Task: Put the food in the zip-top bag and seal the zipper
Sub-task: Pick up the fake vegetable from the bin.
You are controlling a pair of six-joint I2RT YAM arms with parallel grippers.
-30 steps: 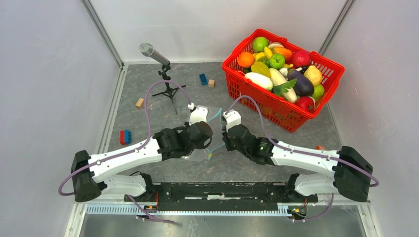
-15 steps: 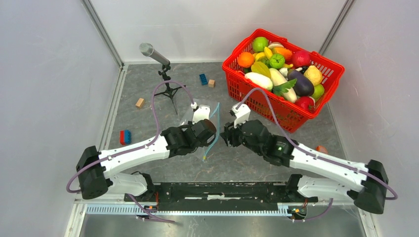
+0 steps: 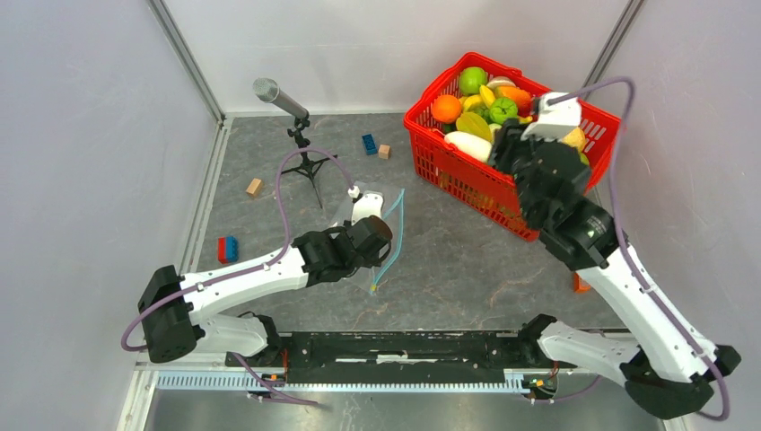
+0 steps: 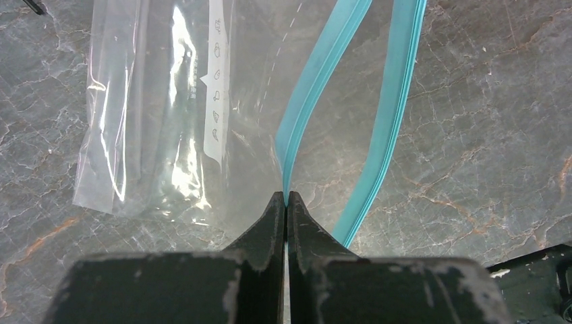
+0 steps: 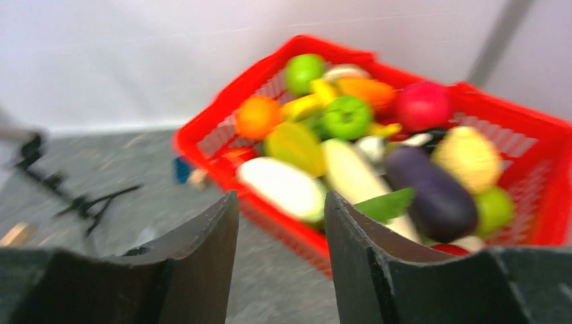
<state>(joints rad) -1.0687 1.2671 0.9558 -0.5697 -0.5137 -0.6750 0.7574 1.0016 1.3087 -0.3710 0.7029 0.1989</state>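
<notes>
The clear zip-top bag (image 3: 366,214) lies on the grey floor at centre. My left gripper (image 3: 377,241) is shut on one lip of its light blue zipper (image 3: 393,235). In the left wrist view the fingertips (image 4: 287,197) pinch that zipper lip (image 4: 317,81), and the other lip (image 4: 391,121) hangs apart to the right. The bag (image 4: 155,135) holds no food. My right gripper (image 3: 513,148) is open and empty, raised over the near side of the red basket (image 3: 467,193). In the right wrist view the gripper (image 5: 282,202) faces the orange (image 5: 257,116), green fruits (image 5: 346,116) and red apple (image 5: 423,104).
A microphone on a tripod (image 3: 280,99) stands at back left. Small blocks lie around it: blue (image 3: 369,144), wooden (image 3: 384,151), wooden (image 3: 254,187), red and blue (image 3: 227,249). White walls close in the sides and back. The basket also holds an eggplant (image 5: 432,189) and white vegetables.
My right arm has left the bag and swung up and to the right, over the basket. My left gripper has kept its hold on the zipper lip and barely moved.
</notes>
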